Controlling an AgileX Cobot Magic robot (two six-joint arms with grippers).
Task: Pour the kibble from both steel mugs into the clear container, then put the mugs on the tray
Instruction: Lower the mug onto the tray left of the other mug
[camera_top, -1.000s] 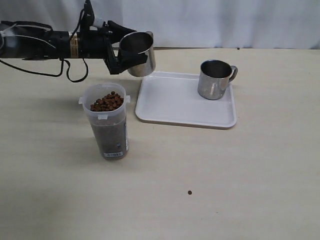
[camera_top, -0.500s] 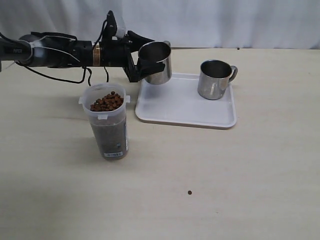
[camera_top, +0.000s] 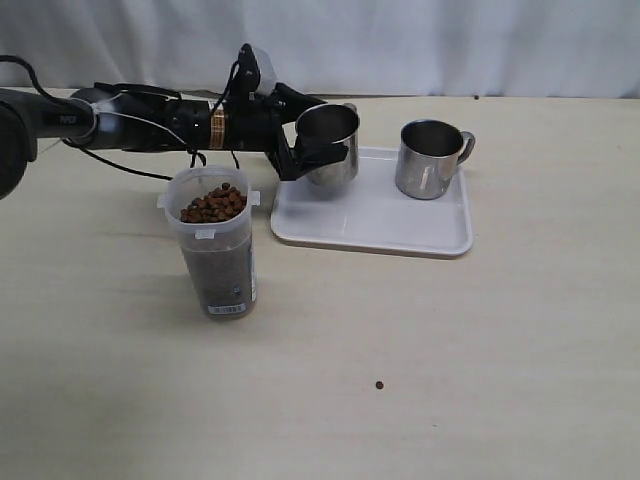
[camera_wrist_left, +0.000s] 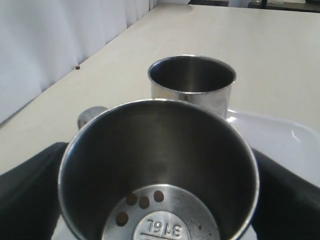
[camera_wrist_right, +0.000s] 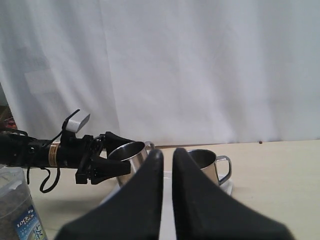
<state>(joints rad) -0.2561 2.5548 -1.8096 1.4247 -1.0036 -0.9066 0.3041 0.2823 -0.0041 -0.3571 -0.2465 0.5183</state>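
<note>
- Left gripper (camera_top: 303, 152) spread wide round a shiny steel mug (camera_top: 330, 145), upright at the left end of the tray (camera_top: 380, 228), with a few pellets (camera_wrist_left: 144, 202) lying in its bottom
- Second mug (camera_top: 428, 160) stands on the tray's right
- Clear container (camera_top: 215, 262) brims with kibble (camera_top: 213, 203), left of the tray
- Right gripper (camera_wrist_right: 167, 165) pinched shut, empty

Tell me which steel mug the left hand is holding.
The left mug, at the tray's far-left corner, clamped in the left hand; the right mug stands free on the tray.
</note>
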